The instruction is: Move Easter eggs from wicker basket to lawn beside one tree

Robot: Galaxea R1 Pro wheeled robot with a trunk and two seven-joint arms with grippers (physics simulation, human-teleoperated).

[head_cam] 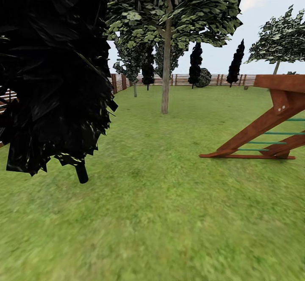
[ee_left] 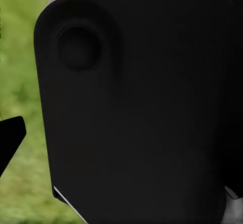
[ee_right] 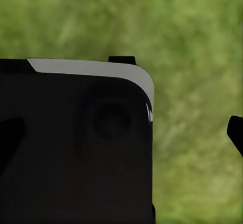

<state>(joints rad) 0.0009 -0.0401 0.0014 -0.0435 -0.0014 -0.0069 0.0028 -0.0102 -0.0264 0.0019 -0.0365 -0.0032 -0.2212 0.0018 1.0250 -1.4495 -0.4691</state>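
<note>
Green lawn (head_cam: 161,213) spreads ahead of me in the garden. A tree (head_cam: 165,82) with a straight pale trunk and a leafy canopy stands mid-distance, slightly right of centre. The Easter eggs and the wicker basket are out of view. In the left wrist view, my left gripper (ee_left: 121,138) hangs over a black body panel, with one dark fingertip (ee_left: 11,138) at the frame's edge and blurred grass behind. My right gripper (ee_right: 121,133) has its fingertips (ee_right: 236,132) spread wide with nothing between them, over the same kind of panel and grass.
A black, spiky cypress-like tree (head_cam: 51,73) looms close on the left, its short trunk (head_cam: 81,173) in the grass. A brown wooden climbing frame (head_cam: 271,120) with green rungs stands at the right. A slatted fence (head_cam: 182,79) and more trees line the far edge.
</note>
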